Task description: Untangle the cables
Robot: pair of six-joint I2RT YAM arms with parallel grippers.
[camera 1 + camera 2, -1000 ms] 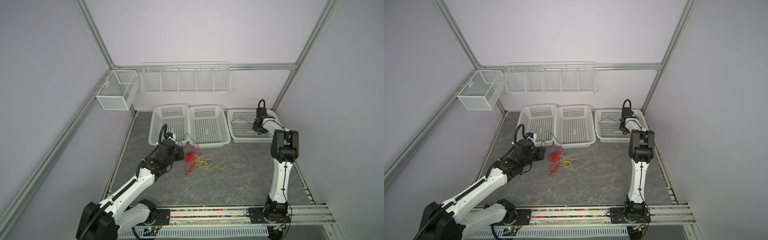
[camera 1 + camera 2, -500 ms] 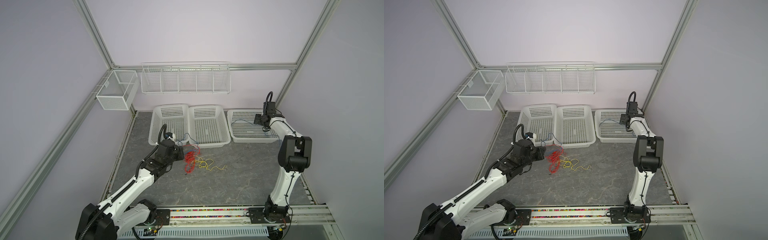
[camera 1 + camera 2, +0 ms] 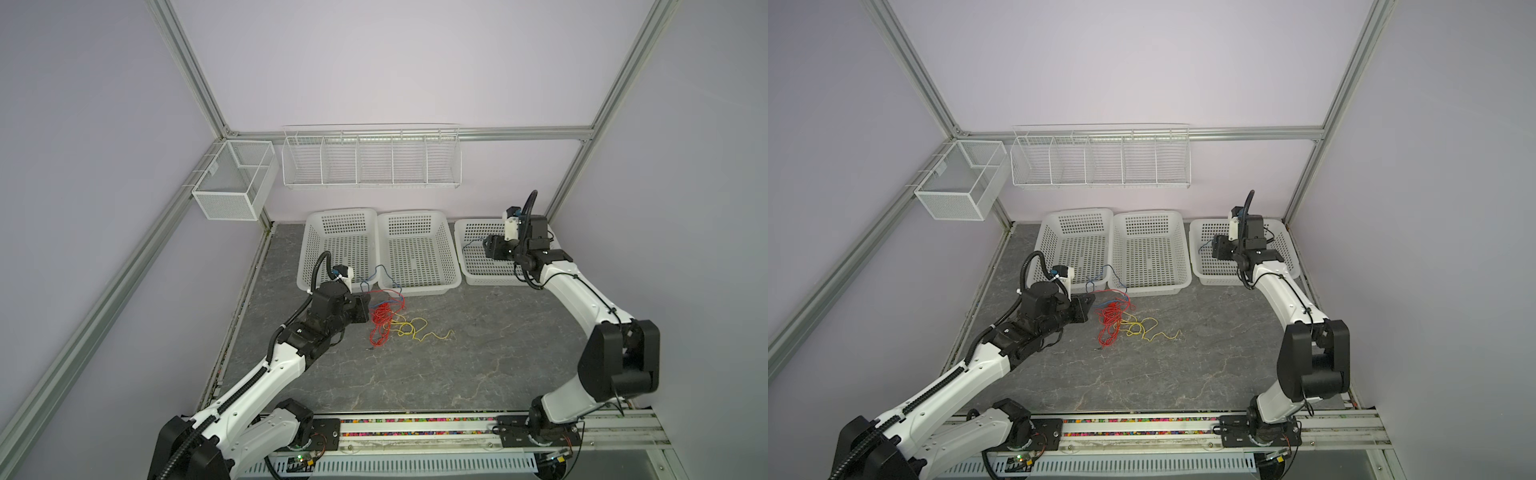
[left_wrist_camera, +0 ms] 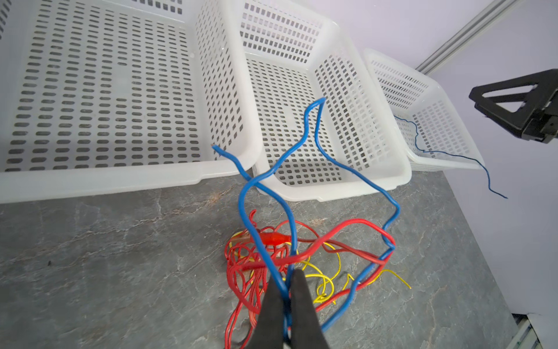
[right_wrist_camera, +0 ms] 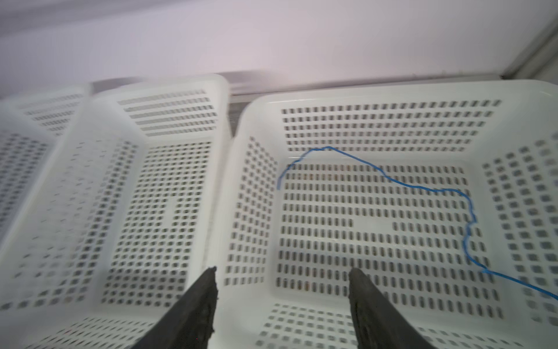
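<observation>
- Step in hand (judged): one blue cable (image 5: 404,183) lies apart in the right basket (image 5: 392,90); the tangle (image 3: 386,318) is not yet separated
- Right claw (image 5: 283,269): spread wide above that basket, nothing between its fingers
- Left claw (image 4: 286,281): clenched on a second blue cable (image 4: 240,202), low over the counter (image 3: 457,365)
- Tangle is found on the counter, just in front of the middle basket (image 4: 332,187)
- Second blue cable rises from the pinch in a tall folded loop toward the baskets, so no single long axis can be given; it is threaded through red loops
- Red cable (image 3: 379,328) is bunched, its long axis running from the baskets toward the robot's base; yellow cable (image 3: 415,330) trails off to the right
- Basket cable runs across the basket floor, one end trailing over a wall (apparently outside)
- Next move, as judged: the right claw is to be brought to the tangle, closed on the second blue cable away from the left pinch, and drawn along its run so the red is not dragged
</observation>
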